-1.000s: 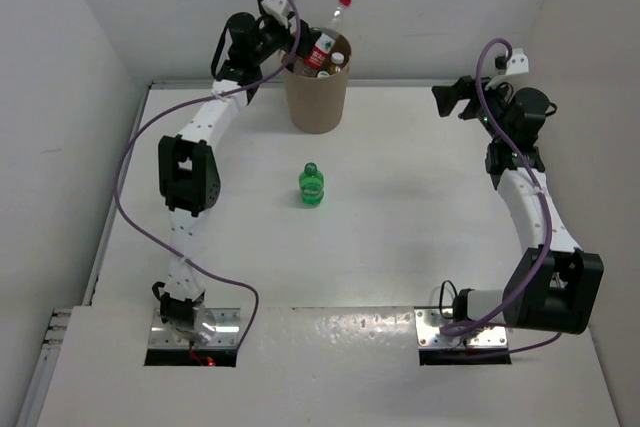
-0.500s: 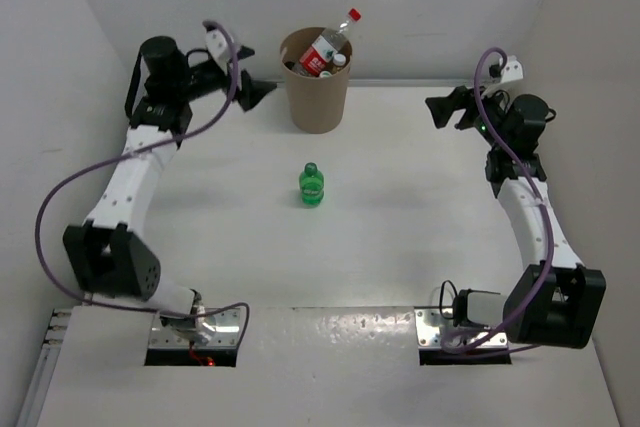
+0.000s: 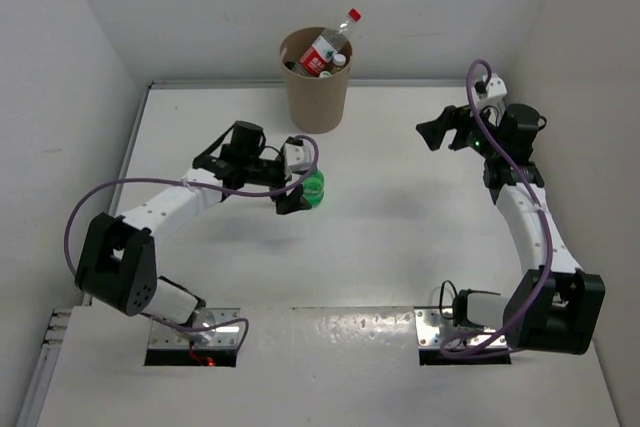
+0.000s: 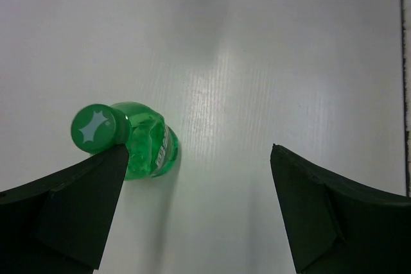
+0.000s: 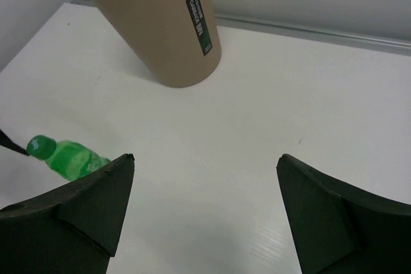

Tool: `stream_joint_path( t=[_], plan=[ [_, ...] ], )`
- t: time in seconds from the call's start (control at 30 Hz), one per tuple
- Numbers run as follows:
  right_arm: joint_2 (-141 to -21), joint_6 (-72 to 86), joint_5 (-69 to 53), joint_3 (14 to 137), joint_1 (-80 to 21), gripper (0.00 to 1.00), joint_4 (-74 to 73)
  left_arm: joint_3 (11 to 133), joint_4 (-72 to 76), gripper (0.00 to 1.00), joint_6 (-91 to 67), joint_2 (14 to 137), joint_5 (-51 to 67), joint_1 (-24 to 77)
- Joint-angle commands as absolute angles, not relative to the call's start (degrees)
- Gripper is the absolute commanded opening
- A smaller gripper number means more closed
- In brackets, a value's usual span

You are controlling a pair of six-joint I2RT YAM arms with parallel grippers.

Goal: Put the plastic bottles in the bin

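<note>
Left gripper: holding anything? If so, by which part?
Nothing held. The left gripper is open, jaws wide apart; the green bottle sits beside one fingertip, unclamped. The right gripper is open and empty too.

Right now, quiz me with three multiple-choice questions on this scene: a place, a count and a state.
1. Where is the green bottle? A on the floor; B on the table, short of the bin; C inside the bin.
2. How many bottles are outside the bin? A one; B three; C five.
3. The left claw is: A shut on the bottle; B shut on nothing; C open.
1 B: it sits on bare table. 2 A: only the green one is out. 3 C: its jaws stand apart, the bottle beside one.
</note>
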State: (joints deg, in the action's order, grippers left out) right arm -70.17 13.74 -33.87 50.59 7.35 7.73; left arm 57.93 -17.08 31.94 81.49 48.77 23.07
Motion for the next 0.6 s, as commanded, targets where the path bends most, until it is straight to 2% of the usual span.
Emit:
stream_joint_path(
  t=[0.0, 0.2, 0.57],
  plan=[
    [-67.76, 11.16, -35.68, 50.63, 7.21, 0.9, 5.63, 56.34, -2.93, 1.0, 29.8, 81.56, 41.42, 25.13],
    [-68.11, 11.69, -36.74, 51.5, 7.12, 0.9, 3.95, 55.72, 3.16, 1.0, 29.27, 86.13, 32.44, 27.16],
    [-69.17, 11.78, -37.26, 51.15, 7.21, 0.89, 3.95, 55.9, 3.77, 1.0, 29.27, 89.38, 35.24, 27.16]
  ],
)
